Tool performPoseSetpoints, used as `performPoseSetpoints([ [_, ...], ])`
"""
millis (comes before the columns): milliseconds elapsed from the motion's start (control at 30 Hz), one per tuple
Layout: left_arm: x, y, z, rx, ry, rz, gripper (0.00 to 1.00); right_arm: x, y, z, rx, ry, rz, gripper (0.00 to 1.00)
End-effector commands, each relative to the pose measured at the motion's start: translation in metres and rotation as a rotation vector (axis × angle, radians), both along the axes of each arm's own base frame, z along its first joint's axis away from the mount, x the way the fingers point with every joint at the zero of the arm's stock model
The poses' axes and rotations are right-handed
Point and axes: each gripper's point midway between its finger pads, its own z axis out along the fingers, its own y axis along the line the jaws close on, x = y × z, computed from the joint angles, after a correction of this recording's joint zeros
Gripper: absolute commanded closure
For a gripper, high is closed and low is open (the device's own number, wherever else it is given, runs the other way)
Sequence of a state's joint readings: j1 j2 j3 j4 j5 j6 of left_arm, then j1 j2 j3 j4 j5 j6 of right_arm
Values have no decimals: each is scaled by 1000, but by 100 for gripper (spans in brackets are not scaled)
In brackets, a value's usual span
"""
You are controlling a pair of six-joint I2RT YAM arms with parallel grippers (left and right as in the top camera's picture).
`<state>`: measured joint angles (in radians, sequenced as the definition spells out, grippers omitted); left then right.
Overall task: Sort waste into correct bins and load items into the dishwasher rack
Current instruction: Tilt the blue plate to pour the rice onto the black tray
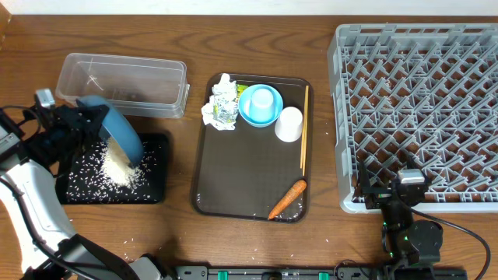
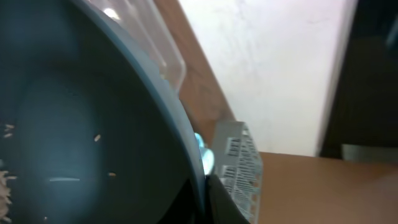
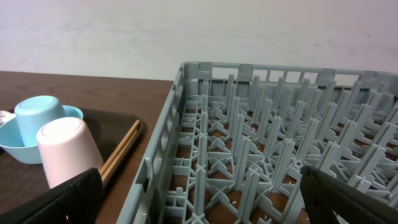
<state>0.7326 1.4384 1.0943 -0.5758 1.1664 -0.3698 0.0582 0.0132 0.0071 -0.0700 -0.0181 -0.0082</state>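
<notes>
While my left claw (image 1: 82, 123) pinches the rim of the blue plate (image 1: 120, 134), tilted steeply over the black tray (image 1: 154, 188), the rice (image 1: 118, 167) lies heaped in that tray, with a few stray grains on the tabletop (image 1: 179, 241) near it
Right claw (image 3: 202, 198): spread wide, empty, at the near edge of the dishwasher rack (image 1: 420, 101)
Serving tray (image 1: 233, 179): crumpled paper (image 1: 220, 103), bowl (image 1: 247, 117) with a pale blue cup (image 1: 263, 99) upturned in it, white cup (image 1: 289, 124), chopsticks (image 1: 304, 128), carrot (image 1: 287, 199)
Clear box (image 1: 124, 82): just behind the black tray
Risks, as I judge them: grains clinging inside the plate, seen from my left wrist, fall on the tabletop if I swing toward the rack too soon; a steep plate gripped only by its rim may slip; its low edge may nudge the heap and scatter rice
</notes>
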Motion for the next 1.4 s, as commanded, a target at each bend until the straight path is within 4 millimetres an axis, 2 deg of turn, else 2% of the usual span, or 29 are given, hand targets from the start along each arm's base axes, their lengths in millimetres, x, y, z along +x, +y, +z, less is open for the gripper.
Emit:
performPoseSetpoints([
  [0, -8, -4, 20, -115, -99, -52, 94, 0, -1, -2, -9, 5, -5, 1],
  [100, -11, 11, 18, -102, -95, -3, 94, 0, -1, -2, -9, 5, -5, 1],
  [233, -23, 19, 28, -159, -141, 4, 94, 0, -1, -2, -8, 6, -5, 1],
  [500, -37, 36, 29, -208, -137, 71, 94, 0, -1, -2, -9, 5, -5, 1],
  [600, -44, 30, 43, -264, -202, 36, 94, 0, -1, -2, -9, 5, -5, 1],
  [667, -42, 36, 40, -204, -216, 42, 94, 0, -1, -2, -9, 5, -5, 1],
  [800, -46, 28, 45, -280, -215, 28, 94, 0, -1, -2, -9, 5, -5, 1],
  [900, -44, 33, 39, -235, -201, 44, 94, 0, -1, -2, -9, 5, -5, 1],
  [1000, -46, 29, 43, -261, -220, 29, 94, 0, -1, -2, -9, 5, -5, 1],
  [1067, -43, 35, 38, -216, -208, 43, 94, 0, -1, -2, -8, 6, -4, 1],
  [1167, -48, 26, 43, -304, -197, 35, 94, 0, -1, -2, -9, 5, -5, 1],
  [1233, -46, 31, 39, -240, -209, 37, 94, 0, -1, -2, -8, 6, -5, 1],
  [1367, -50, 24, 43, -277, -214, 29, 94, 0, -1, -2, -9, 5, -5, 1],
])
